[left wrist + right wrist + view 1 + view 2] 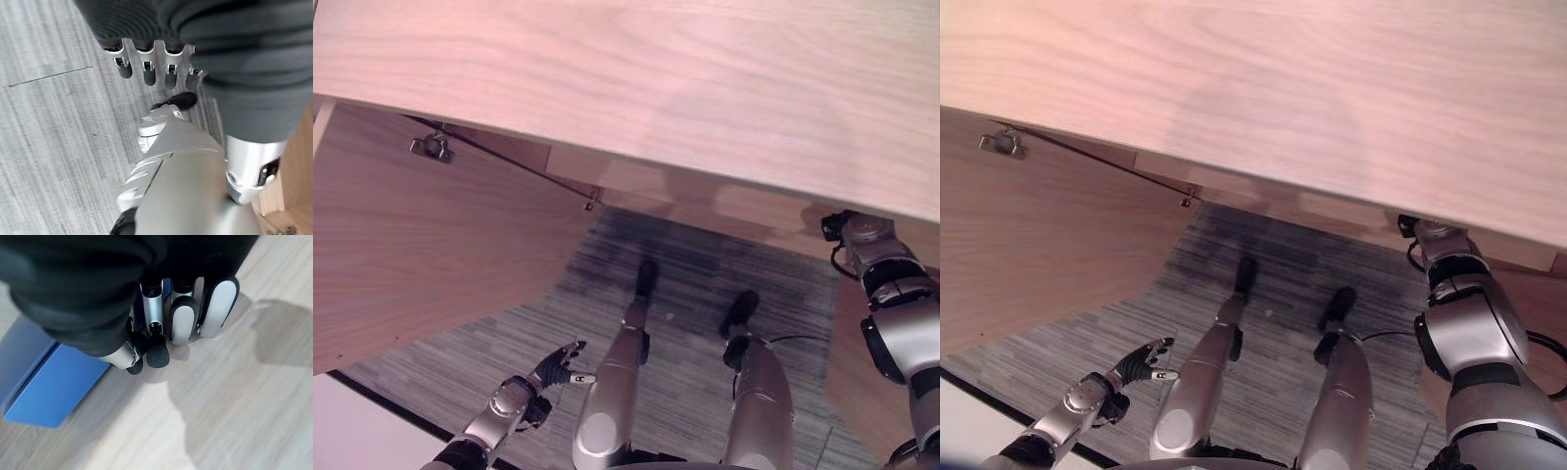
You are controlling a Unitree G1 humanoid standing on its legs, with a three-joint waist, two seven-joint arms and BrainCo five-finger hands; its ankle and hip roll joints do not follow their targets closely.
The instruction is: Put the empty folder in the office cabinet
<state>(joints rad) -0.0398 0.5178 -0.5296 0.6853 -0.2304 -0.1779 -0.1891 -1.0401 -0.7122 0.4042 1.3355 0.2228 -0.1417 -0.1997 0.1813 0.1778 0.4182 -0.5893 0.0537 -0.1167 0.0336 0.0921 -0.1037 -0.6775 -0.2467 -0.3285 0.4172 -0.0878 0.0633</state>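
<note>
The right robot hand (pixel 181 318) is closed beside the blue folder (pixel 54 382) inside the cabinet (pixel 636 88); it looks light, stiff and slick, best pinched at its edge. The left robot hand (pixel 553 370) is hanging open.

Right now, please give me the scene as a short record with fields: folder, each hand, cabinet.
folder: blue folder lying flat on a light wood surface, beside the right hand
right hand: right hand reaches in under the cabinet top; fingers curled, tips near the folder's edge; a grip cannot be confirmed
left hand: left hand low over the grey carpet, fingers relaxed, holding nothing
cabinet: cabinet door stands open at the robot's left
</note>
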